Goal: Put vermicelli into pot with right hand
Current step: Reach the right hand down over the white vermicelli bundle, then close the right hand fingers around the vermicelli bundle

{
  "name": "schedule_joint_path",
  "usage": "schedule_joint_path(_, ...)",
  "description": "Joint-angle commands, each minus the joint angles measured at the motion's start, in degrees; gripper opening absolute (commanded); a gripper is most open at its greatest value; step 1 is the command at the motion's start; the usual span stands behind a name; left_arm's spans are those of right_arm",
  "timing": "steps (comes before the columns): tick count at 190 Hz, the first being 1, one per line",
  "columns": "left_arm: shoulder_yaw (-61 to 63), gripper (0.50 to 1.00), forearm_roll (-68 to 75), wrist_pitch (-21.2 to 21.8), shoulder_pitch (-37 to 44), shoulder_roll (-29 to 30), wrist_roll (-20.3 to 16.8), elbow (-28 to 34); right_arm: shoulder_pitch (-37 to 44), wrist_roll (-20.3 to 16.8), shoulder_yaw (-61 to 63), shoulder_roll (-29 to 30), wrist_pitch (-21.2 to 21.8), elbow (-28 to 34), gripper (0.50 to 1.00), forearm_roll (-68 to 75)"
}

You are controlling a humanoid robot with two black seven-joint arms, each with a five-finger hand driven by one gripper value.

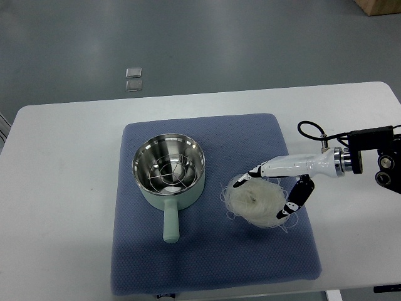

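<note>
A pale green pot [169, 179] with a steel inside and a wire rack in it stands on the blue mat [213, 263], its handle pointing toward the near edge. To its right lies a white nest of vermicelli [254, 200] on the mat. My right hand [270, 188] comes in from the right edge and reaches over the nest, fingers [250, 172] on its far side and the thumb [296, 199] on its right side, closing around it. The nest still rests on the mat. The left arm does not show.
The mat lies on a white table [62, 188]. Two small square floor plates [133, 78] sit on the grey floor beyond the table. A cardboard box corner [382, 6] shows at the top right.
</note>
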Motion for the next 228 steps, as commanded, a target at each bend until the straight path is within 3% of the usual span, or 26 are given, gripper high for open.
schedule_joint_path(1, 0.0, 1.0, 0.0, 0.0, 0.0, 0.0, 0.01, 0.0, -0.55, -0.16, -0.05, 0.48, -1.45, -0.38, 0.911, -0.06)
schedule_joint_path(57, 0.0, 1.0, 0.0, 0.0, 0.0, 0.0, 0.01, 0.0, -3.89, -0.07, -0.05, 1.27, -6.11, -0.73, 0.901, -0.06)
schedule_joint_path(99, 0.0, 1.0, 0.0, 0.0, 0.0, 0.0, 0.01, 0.0, -4.68, -0.51, -0.14, 2.5, -8.04, -1.43, 0.862, -0.77)
schedule_joint_path(136, 0.0, 1.0, 0.0, 0.0, 0.0, 0.0, 0.01, 0.0, -4.86, -0.51, -0.4, 3.03, -8.31, -2.05, 0.744, -2.61)
schedule_joint_path(166, 0.0, 1.0, 0.0, 0.0, 0.0, 0.0, 0.01, 0.0, -5.39, -0.51, -0.4, 3.56, -8.31, -2.49, 0.619, -4.54)
schedule_joint_path(188, 0.0, 1.0, 0.0, 0.0, 0.0, 0.0, 0.01, 0.0, -5.39, -0.6, -0.49, 3.65, -8.31, -2.93, 0.56, -5.51)
schedule_joint_path(197, 0.0, 1.0, 0.0, 0.0, 0.0, 0.0, 0.01, 0.0, -5.39, -0.51, -0.49, 3.65, -8.22, -2.93, 0.505, -6.04)
schedule_joint_path(228, 0.0, 1.0, 0.0, 0.0, 0.0, 0.0, 0.01, 0.0, -5.3, -0.51, -0.49, 3.56, -8.13, -2.93, 0.5, -6.22)
